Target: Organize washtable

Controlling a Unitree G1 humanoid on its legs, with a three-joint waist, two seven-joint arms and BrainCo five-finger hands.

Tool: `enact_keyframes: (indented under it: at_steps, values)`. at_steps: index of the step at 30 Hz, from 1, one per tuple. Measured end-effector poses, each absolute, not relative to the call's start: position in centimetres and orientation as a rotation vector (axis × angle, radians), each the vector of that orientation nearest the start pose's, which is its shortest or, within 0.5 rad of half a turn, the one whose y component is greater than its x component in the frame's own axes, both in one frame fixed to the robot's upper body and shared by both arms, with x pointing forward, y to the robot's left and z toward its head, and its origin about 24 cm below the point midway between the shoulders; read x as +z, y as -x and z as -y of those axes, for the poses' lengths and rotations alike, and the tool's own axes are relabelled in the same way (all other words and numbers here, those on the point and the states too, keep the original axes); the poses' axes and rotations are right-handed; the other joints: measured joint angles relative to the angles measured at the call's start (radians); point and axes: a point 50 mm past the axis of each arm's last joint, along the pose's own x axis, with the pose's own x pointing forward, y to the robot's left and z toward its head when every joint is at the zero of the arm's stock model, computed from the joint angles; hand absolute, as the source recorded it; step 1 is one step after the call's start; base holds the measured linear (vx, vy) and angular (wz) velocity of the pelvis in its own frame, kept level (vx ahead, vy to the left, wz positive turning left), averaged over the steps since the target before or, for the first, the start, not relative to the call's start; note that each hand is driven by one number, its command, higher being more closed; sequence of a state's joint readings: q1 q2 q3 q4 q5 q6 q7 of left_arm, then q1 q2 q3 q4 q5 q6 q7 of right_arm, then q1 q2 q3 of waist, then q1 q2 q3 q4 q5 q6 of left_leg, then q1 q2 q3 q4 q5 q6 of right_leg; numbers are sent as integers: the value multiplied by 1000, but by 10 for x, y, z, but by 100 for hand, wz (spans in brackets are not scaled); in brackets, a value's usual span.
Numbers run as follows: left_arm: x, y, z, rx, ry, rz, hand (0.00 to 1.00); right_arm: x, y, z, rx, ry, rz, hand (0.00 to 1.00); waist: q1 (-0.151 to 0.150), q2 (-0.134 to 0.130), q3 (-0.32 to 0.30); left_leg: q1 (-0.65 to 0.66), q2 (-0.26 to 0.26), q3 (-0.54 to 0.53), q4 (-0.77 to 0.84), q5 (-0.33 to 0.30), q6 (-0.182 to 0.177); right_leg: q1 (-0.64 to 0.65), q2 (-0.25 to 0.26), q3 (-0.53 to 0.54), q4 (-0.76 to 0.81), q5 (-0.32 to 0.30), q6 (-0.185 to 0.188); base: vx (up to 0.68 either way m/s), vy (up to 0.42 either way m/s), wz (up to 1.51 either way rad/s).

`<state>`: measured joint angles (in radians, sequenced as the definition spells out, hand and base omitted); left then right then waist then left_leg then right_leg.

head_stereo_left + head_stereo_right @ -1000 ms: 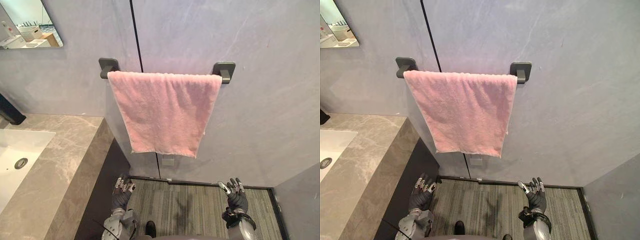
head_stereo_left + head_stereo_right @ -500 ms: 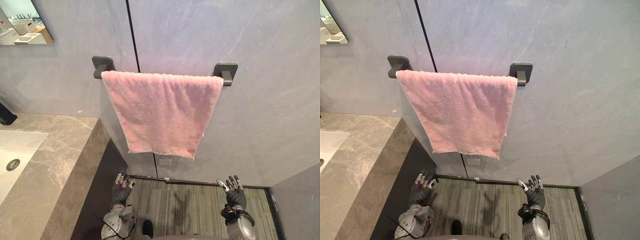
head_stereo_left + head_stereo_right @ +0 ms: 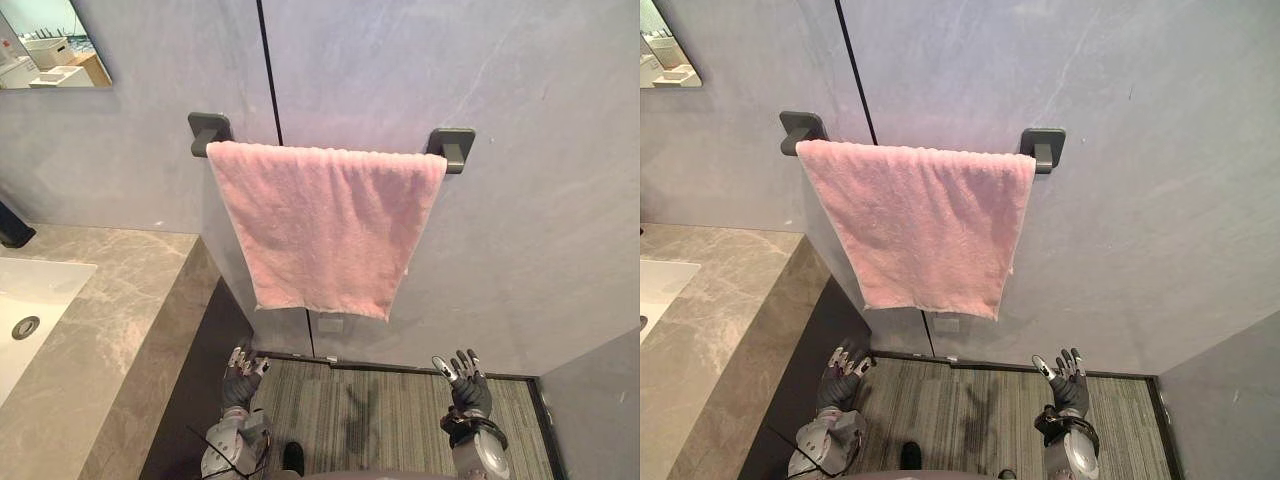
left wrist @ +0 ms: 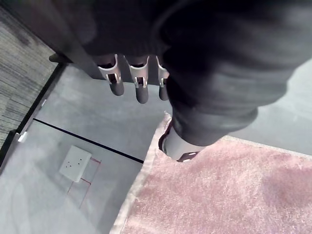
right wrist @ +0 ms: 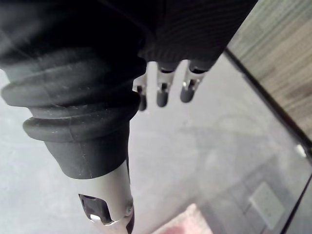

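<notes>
Approach stage: pink towel (image 3: pixel 325 225) draped on the wall rail (image 3: pixel 452 147) at 12 o'clock, washtable (image 3: pixel 110 330) at 9 o'clock; left hand (image 3: pixel 240 378) at 7 and right hand (image 3: pixel 466 385) at 5 o'clock hang low, loose-fingered and empty, so the next move is probably a raise toward the towel's hem.

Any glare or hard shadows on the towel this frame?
Left eye view: soft, even light, no glare on the pink towel; faint shadow on the wall left of and below it. Left wrist view: one slightly dimmer patch on the towel, nothing hard.
</notes>
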<state>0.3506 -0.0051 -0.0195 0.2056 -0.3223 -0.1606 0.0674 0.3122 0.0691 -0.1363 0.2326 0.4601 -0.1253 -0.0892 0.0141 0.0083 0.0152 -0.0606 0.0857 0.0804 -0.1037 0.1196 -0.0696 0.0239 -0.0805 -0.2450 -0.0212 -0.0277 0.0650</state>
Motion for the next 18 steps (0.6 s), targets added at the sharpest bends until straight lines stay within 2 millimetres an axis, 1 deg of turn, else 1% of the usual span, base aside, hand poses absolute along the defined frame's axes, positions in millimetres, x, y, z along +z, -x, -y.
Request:
enact_keyframes:
  at_steps: [5,8,18]
  values:
    - [-60,-153,-170,255,302,-377,0,-65,-153,191,-463,-483,-375,0,0,-1,0,1,0,0,0,0,0,1,0,0,0,-1,4,0,0,0]
    - [-59,-154,-170,253,302,-373,0,-69,-152,190,-462,-486,-396,0,0,-4,1,4,0,0,0,1,1,5,1,-1,0,-3,2,0,0,0]
    - [-58,-158,-168,237,296,-366,0,-69,-154,186,-449,-487,-398,0,-1,-5,2,6,1,1,0,0,0,6,6,0,0,-2,-1,0,0,0]
